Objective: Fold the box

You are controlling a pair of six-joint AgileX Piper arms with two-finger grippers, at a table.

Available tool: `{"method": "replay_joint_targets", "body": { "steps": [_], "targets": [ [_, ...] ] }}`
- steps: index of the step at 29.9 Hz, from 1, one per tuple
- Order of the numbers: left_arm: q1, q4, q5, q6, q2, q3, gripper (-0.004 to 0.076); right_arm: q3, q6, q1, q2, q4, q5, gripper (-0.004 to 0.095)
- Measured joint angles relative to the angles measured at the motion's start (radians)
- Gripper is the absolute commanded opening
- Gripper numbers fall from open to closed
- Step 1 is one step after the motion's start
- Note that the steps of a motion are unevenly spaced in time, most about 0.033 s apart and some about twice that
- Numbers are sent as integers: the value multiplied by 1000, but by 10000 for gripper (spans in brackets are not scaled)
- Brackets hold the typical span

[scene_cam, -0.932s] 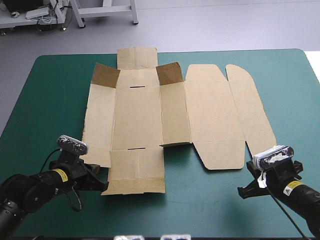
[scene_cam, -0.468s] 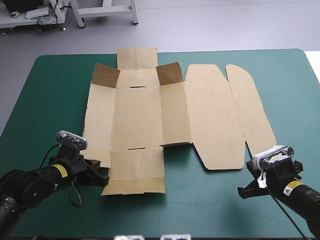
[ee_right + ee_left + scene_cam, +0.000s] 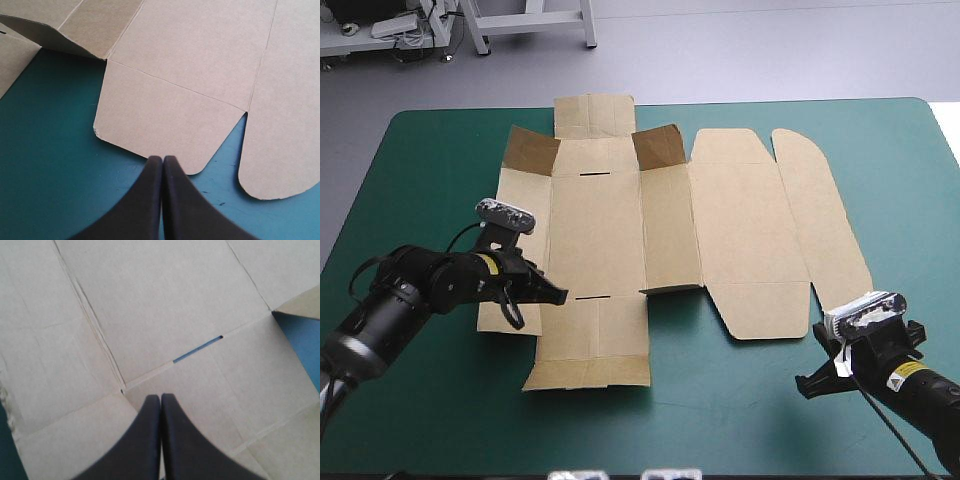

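Note:
The brown box (image 3: pixel 670 230) lies as a flat cut sheet across the middle of the table. Two small flaps (image 3: pixel 655 146) stand raised at its far side. My left gripper (image 3: pixel 558 296) is shut and hovers over the sheet's near-left part, pointing at a narrow slot (image 3: pixel 590 298). In the left wrist view the shut left gripper (image 3: pixel 161 397) points at that slot (image 3: pixel 197 349), with creased board (image 3: pixel 165 305) all around. My right gripper (image 3: pixel 807 386) is shut, low over the cover just short of the sheet's near-right corner. The right wrist view has the right gripper (image 3: pixel 163 159) facing a rounded flap (image 3: pixel 165 120).
Teal-green cover (image 3: pixel 720 410) runs in a broad strip between the sheet and the table's near edge, and also along the left side (image 3: pixel 420 190). One far flap (image 3: pixel 593 112) of the sheet reaches over the table's far edge.
My left arm has swung from the front-left of the table forward and inward, and its gripper is now over the sheet's near-left panel. The right arm has stayed put.

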Motion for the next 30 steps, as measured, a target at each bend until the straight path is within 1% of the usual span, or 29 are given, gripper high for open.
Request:
{"method": "replay_joint_targets", "body": {
  "steps": [5, 9, 12, 15, 18, 24, 30],
  "targets": [
    [25, -31, -9, 20, 84, -71, -7, 0, -1, 0, 0, 0, 0, -18],
    [111, -106, -19, 102, 94, -78, 13, 0, -1, 0, 0, 0, 0, -18],
    [221, -196, 21, 203, 95, -79, 13, 0, -1, 0, 0, 0, 0, -18],
    [359, -272, 86, 301, 95, -79, 13, 0, -1, 0, 0, 0, 0, -18],
    [491, -314, 127, 365, 95, -79, 13, 0, -1, 0, 0, 0, 0, -18],
    [693, -381, 152, 450, 95, -80, 13, 0, -1, 0, 0, 0, 0, -18],
    [850, -432, 177, 532, 95, -80, 13, 0, -1, 0, 0, 0, 0, -19]
  ]
}}
